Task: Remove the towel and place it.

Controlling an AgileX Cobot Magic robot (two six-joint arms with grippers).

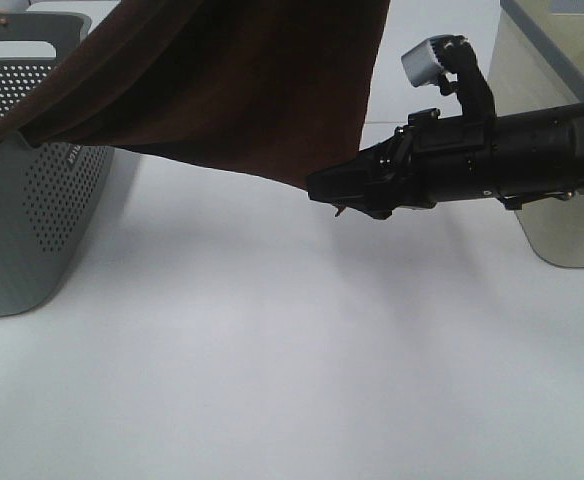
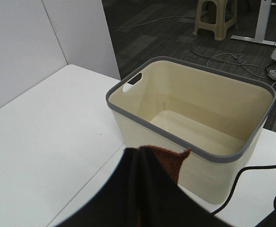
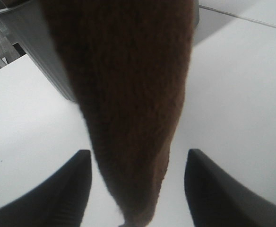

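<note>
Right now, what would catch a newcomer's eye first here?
First, the dark reddish-brown terry towel, hanging from above with one end over the grey perforated plastic basket on the left. The open right gripper flanks its lower tip; an empty cream plastic bin stands on the right.

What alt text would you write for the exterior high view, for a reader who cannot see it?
A dark reddish-brown terry towel hangs over a white table, one end resting on a grey perforated plastic basket on the left. The black right hand reaches from the right to the towel's lower corner, with a cream plastic bin behind the arm.
</note>
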